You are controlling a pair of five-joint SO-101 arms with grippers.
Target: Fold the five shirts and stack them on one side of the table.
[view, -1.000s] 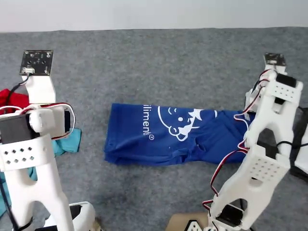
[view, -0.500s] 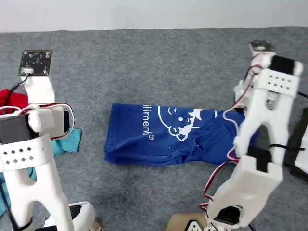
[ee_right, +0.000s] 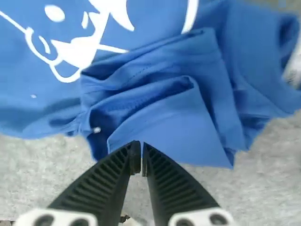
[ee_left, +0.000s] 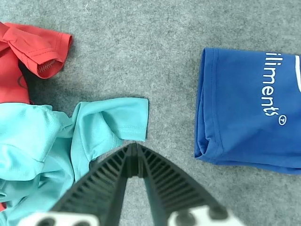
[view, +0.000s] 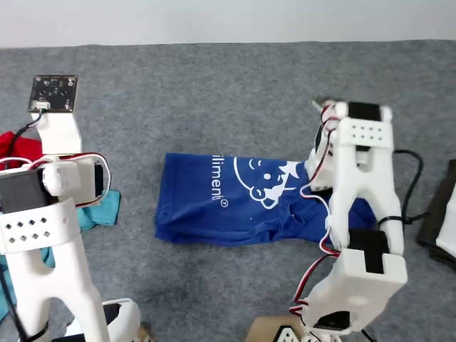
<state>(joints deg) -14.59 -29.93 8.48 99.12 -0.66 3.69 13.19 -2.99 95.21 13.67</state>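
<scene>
Finds the blue shirt (view: 235, 203) in the middle of the counter (view: 214, 85), folded into a band, long axis running side to side in front of both arms. Holds the right tool (ee_right: 138, 143) pressed together just over the rumpled right end, at the band's near edge, with no cloth seen pinched. Rests the left tool (ee_left: 133, 147) pressed together too, just beside a sleeve of the teal shirt (ee_left: 108, 122), well apart from the band's left end. Judges the right arm nearer. Counts three shirts for certain: the blue shirt, the teal shirt, a red shirt (ee_left: 19, 52). Adds one dark cloth (view: 433, 214) at the right edge, maybe a fourth. Counts two arms, two tools.
</scene>
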